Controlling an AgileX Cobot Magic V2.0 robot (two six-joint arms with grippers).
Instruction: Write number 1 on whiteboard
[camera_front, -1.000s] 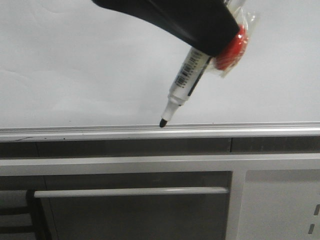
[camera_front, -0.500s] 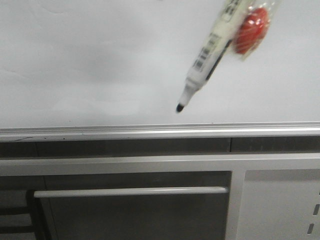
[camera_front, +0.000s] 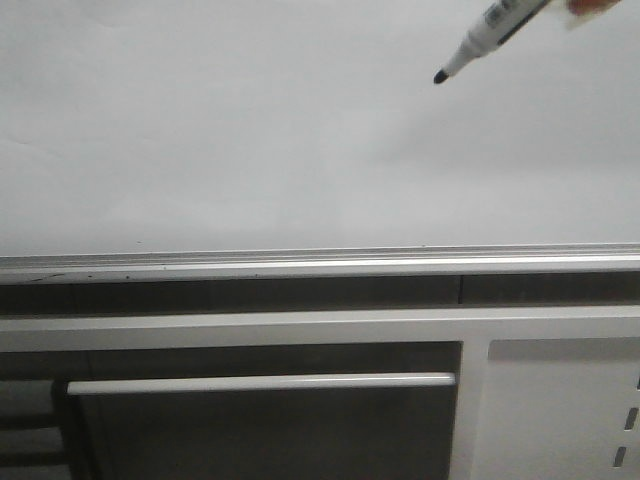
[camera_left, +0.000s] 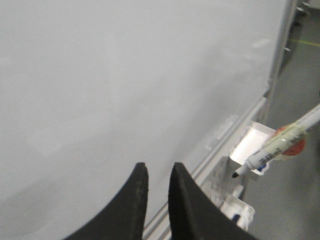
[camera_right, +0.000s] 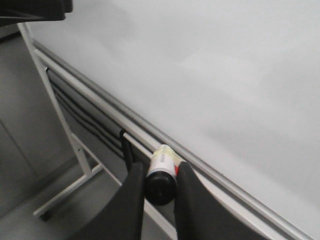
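The whiteboard (camera_front: 250, 130) fills the upper front view, glossy pale grey, with a silver rail (camera_front: 300, 262) along its lower edge. I see no black stroke on it. A white marker (camera_front: 480, 38) with a black tip pointing down-left hangs at the top right, off the board surface; it also shows in the left wrist view (camera_left: 272, 150) with a red piece taped to it. My right gripper (camera_right: 161, 175) is shut on the marker's black end (camera_right: 161, 186). My left gripper (camera_left: 159, 172) is empty, its jaws a narrow gap apart, facing the whiteboard (camera_left: 125, 75).
A pale metal frame with a crossbar stands below the rail. A white tray (camera_left: 252, 145) and another marker holder (camera_left: 237, 212) hang near the board's edge. The board's stand leg (camera_right: 65, 140) runs down to the floor.
The marker rose from the rail up and to the right, away from the lower board. The black arm has left the front view.
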